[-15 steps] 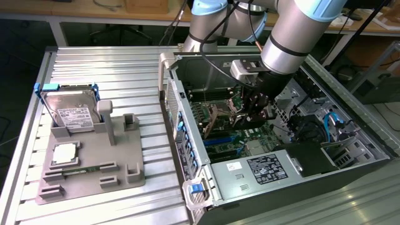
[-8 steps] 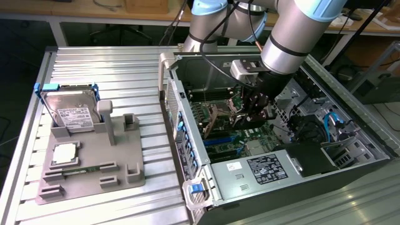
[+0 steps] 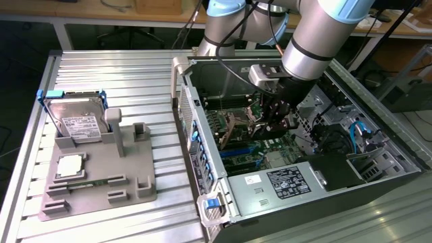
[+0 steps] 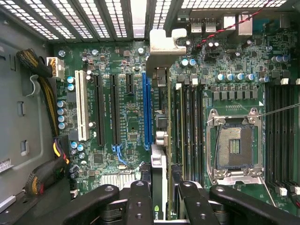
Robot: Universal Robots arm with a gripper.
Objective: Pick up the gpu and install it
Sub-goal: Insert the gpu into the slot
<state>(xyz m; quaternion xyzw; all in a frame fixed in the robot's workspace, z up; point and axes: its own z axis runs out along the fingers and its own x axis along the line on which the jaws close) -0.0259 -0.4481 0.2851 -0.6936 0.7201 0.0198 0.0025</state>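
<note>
Nearest us in the exterior view, we see the open computer case lying on its side on the ribbed metal worktop, close to the worktop's front edge, with a labelled power supply in its front corner. Inside the case lies the green motherboard, studded with small capacitors; it carries a white slot, black slots and one long blue slot, and beside these an empty square CPU socket framed in bright metal. Bundled cables run along the case's grey wall.

Above the board, we find the gpu held edge-on, a thin card with its silver metal bracket reaching towards the perforated rear wall of the case. It hangs just beside the blue slot, above the board; we cannot tell whether it touches the slot. The gripper is clamped on the gpu, its black fingers pressing either face of the card.

Towards the worktop's left edge in the exterior view sits a grey plastic holder, a flat tray with upright posts. In it stand a silver hard drive with a white label and a flat square chip.

Farther back, the arm slants steeply down into the case, its grey and pale blue links entering from the worktop's far edge.
</note>
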